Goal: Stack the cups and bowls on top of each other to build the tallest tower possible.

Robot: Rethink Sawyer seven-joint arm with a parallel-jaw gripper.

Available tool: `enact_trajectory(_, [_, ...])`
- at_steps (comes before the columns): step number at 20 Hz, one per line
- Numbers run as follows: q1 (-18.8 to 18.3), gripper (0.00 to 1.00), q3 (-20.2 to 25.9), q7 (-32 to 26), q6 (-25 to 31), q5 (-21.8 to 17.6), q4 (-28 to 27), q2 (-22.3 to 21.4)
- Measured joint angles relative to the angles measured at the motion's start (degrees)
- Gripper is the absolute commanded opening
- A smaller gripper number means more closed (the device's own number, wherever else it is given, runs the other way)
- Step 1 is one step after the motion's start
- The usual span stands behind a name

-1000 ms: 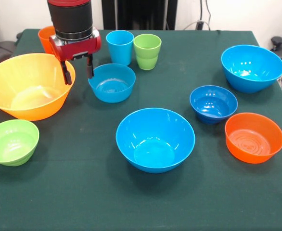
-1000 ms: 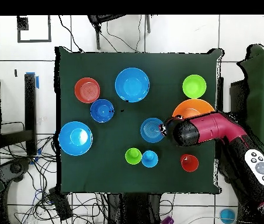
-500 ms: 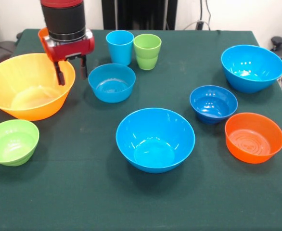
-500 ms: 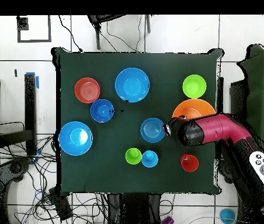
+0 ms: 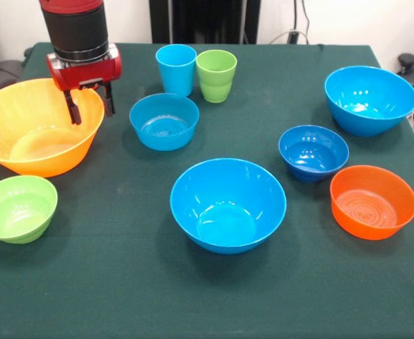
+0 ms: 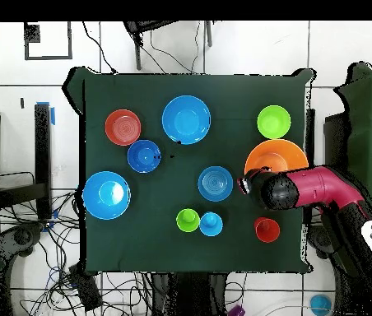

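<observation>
My gripper is open and empty, and its fingers straddle the far right rim of the very large yellow-orange bowl. From above, the arm covers that bowl's near edge. To the gripper's right sits the medium light blue bowl, with the light blue cup and lime green cup behind it. The orange cup shows only in the overhead view. Every cup and bowl stands alone, and no tower is in view.
A large blue bowl sits mid-table and another at the far right. The dark blue bowl and orange bowl are on the right. A lime green bowl sits at the left front.
In the front view my gripper has moved left, from beside the medium light blue bowl to the yellow-orange bowl's rim. It stays open. The yellow-orange bowl has moved slightly left; no other bowl or cup has moved.
</observation>
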Motion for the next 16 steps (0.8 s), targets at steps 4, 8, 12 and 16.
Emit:
enact_trajectory(4, [0.01, 1.0, 0.0, 0.0, 0.0, -0.01, 0.0, 0.01])
enact_trajectory(8, [0.09, 1.0, 0.0, 0.0, 0.0, -0.79, 0.01, 0.02])
enact_trajectory(12, [0.27, 1.0, 0.01, 0.0, 0.0, -1.9, 0.02, 0.01])
enact_trajectory(16, [0.37, 1.0, 0.0, 0.0, 0.0, -3.21, 0.01, 0.17])
